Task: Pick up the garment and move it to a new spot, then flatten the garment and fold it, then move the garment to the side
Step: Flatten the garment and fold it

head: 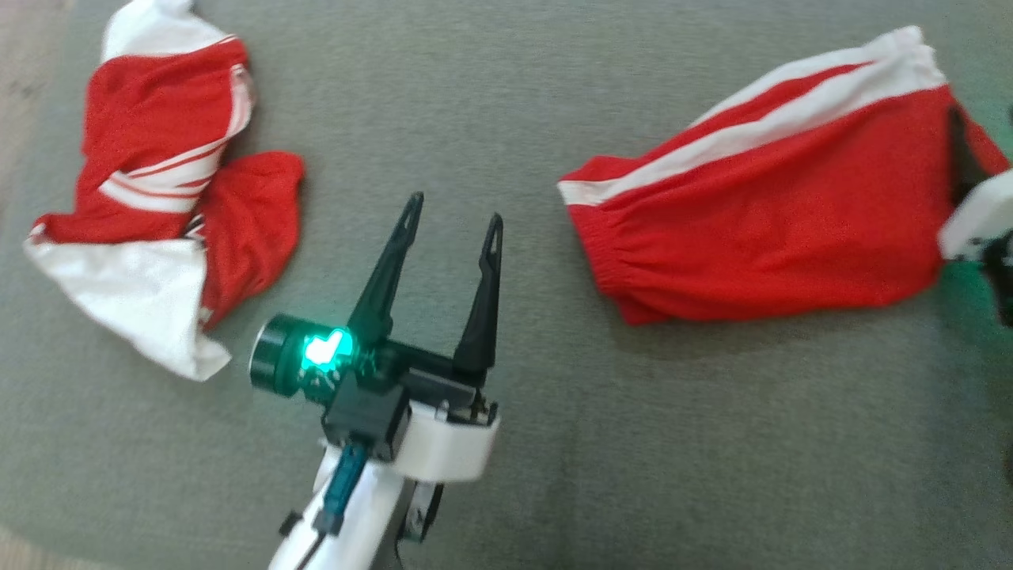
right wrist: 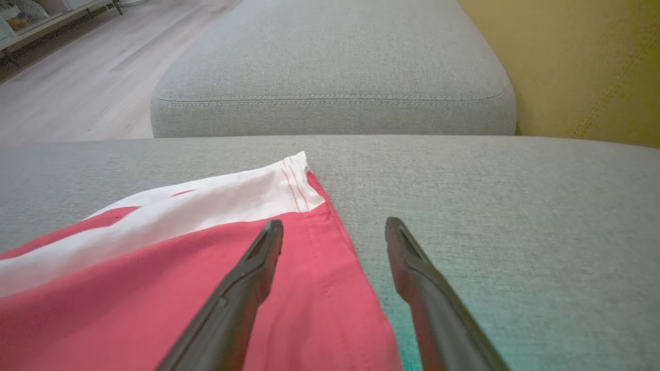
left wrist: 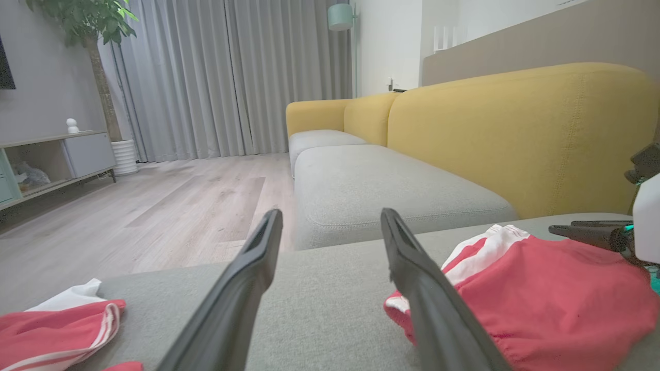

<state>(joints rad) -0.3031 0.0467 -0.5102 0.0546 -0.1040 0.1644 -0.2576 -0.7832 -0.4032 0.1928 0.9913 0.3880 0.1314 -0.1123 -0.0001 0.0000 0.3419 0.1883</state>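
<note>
The garment (head: 760,229), red shorts with white side stripes, lies folded flat on the grey cushion (head: 491,103) at the right. My left gripper (head: 455,210) hovers open over bare cushion left of it, with nothing between its fingers. In the left wrist view the garment (left wrist: 541,299) lies just right of the open left gripper (left wrist: 331,216). My right gripper (right wrist: 334,226) stands open at the garment's (right wrist: 180,288) far right hem, one finger over red cloth and the other over the cushion. Its white wrist (head: 977,214) shows at the right edge of the head view.
A second red-and-white garment (head: 158,198) lies crumpled at the cushion's left end. Beyond are another grey seat cushion (left wrist: 371,185), the yellow sofa back (left wrist: 515,134), wooden floor (left wrist: 154,201), a shelf unit (left wrist: 56,154) and a potted plant (left wrist: 98,62).
</note>
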